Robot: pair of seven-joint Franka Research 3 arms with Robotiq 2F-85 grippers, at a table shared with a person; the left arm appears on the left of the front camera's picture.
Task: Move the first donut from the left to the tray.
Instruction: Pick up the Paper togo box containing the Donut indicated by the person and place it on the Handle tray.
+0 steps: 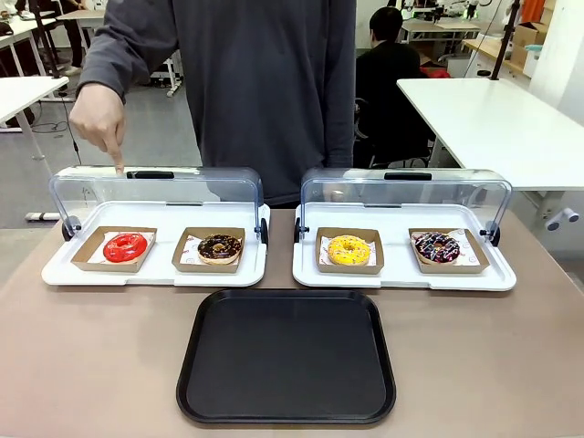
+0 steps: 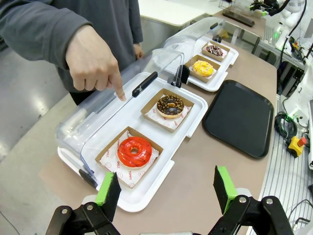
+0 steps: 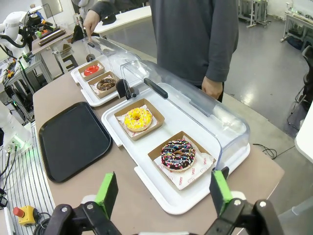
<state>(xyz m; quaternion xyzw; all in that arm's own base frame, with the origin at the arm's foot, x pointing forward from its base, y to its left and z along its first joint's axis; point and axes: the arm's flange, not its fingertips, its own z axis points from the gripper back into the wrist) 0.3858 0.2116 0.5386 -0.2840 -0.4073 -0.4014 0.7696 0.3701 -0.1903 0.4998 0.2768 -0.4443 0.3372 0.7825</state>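
Pointing: we see the person's hand (image 1: 99,117) with its index finger down on the raised clear lid (image 1: 155,187) of the left white tray (image 1: 55,274), behind the red donut (image 1: 125,246).
Red donut: first of four in the row, it lies on white paper in a small cardboard tray (image 1: 87,254), in the left half of the left white tray. The side facing us is open.
Chocolate donut (image 1: 219,247): just beside it on the right, in its own cardboard tray on the same white tray.
Black tray (image 1: 286,356): flat on the table (image 1: 91,365), near the front edges of both white trays and centred between them.
Yellow donut (image 1: 349,249): left half of the right white tray (image 1: 497,278), with its lid raised too.
Dark sprinkled donut (image 1: 437,246): right half of that tray.
Left gripper (image 2: 166,188): we find its pads spread wide and empty, above the table by the left white tray's corner, near the red donut.
Right gripper (image 3: 164,192): spread wide and empty, near the dark sprinkled donut.
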